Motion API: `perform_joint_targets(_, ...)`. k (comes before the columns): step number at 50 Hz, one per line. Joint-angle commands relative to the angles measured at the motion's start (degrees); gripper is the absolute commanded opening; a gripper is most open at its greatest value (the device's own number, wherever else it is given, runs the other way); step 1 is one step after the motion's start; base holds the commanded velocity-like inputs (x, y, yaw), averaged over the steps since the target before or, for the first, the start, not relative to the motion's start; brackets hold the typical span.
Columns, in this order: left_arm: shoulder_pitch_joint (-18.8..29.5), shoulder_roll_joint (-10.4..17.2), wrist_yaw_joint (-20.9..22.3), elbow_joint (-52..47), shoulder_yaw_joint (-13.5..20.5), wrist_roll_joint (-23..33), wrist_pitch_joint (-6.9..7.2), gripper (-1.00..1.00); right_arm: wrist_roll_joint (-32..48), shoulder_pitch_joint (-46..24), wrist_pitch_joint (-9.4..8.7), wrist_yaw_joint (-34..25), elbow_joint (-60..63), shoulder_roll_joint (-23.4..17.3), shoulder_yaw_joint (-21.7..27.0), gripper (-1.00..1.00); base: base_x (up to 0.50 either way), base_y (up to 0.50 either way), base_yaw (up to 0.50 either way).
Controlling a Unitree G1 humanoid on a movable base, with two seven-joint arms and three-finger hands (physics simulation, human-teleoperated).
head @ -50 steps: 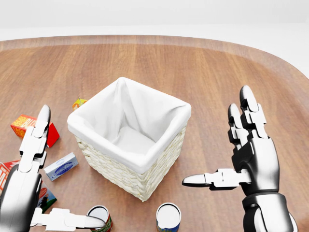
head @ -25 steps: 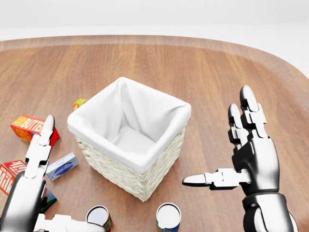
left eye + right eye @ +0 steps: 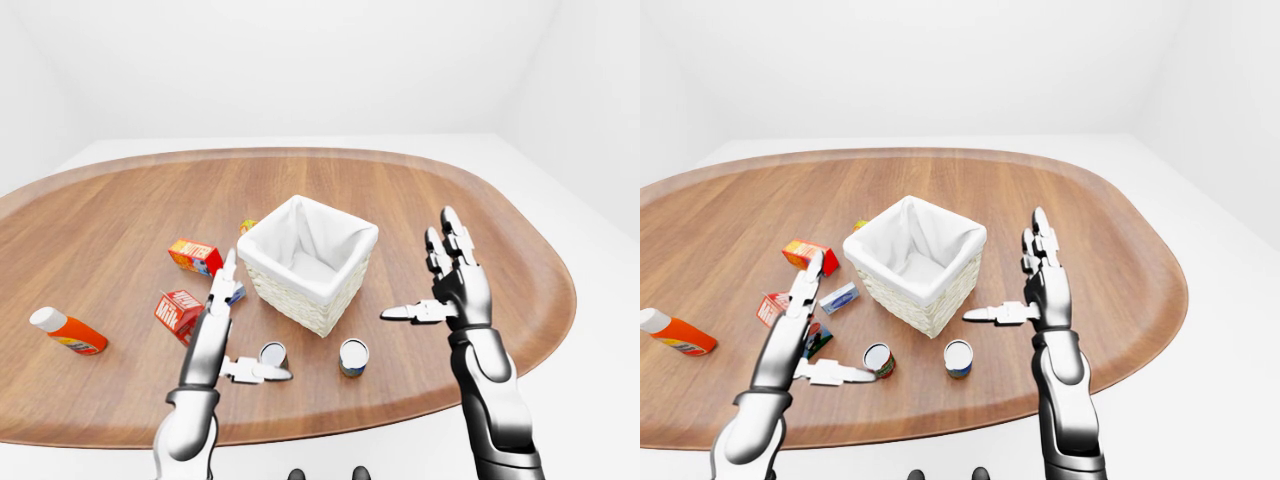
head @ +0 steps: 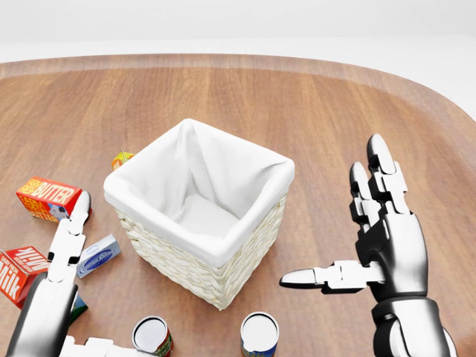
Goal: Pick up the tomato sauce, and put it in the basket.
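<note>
The tomato sauce can (image 4: 152,335), with a red and green label, stands upright near the bottom edge of the head view, just below the basket. The wicker basket (image 4: 223,251) has a white cloth lining and holds nothing. My left hand (image 3: 252,322) is open: its fingers point up past the basket's left side, and its thumb reaches toward the can from the left without closing on it. My right hand (image 4: 331,212) is open and empty, held up to the right of the basket.
A second can (image 4: 259,333) with a blue label stands right of the tomato sauce. A butter box (image 4: 48,197), milk carton (image 4: 21,271) and blue box (image 4: 97,255) lie left of the basket. An orange bottle (image 3: 68,332) lies far left. A small orange pack (image 4: 121,158) lies beyond the basket.
My left hand has drawn down toward the bottom of the head view, uncovering the butter box and milk carton. The right hand and the cans have stayed put.
</note>
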State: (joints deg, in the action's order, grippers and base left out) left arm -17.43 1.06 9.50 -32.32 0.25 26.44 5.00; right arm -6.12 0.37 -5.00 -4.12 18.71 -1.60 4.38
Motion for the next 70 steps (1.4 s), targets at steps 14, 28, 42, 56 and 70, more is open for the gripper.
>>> perform_joint_targets(14, -0.76, 0.3, -1.02, 3.04, -0.69, 2.22, 0.0, 1.0, 0.11, 0.19, 0.0, -0.11, -0.57, 0.04, -0.16, 1.0, 0.0, 0.0, 0.0)
perform_joint_targets(28, -1.27, 0.47, -1.34, 4.13, -1.1, 3.17, -0.71, 1.0, 0.06, -0.02, 0.0, -0.07, -0.69, 0.03, -0.06, 1.0, 0.0, 0.0, 0.0)
perform_joint_targets(42, -1.31, 0.6, -2.42, 6.16, -1.38, 4.04, -2.09, 1.0, -0.06, -0.15, 0.0, -0.07, -0.76, -0.07, 0.07, 1.0, 0.0, 0.0, 0.0)
perform_joint_targets(56, -1.32, 0.9, -4.43, 9.54, -1.39, 5.14, -5.33, 1.0, 0.1, 0.05, 0.0, -0.11, -1.5, 0.07, -0.19, 1.0, 0.0, 0.0, 0.0)
perform_joint_targets(70, -0.21, 1.11, -6.56, 14.48, -1.08, 6.29, -8.35, 1.0, 0.15, 0.24, 0.0, -0.09, -1.36, 0.12, -0.29, 1.0, 0.0, 0.0, 0.0)
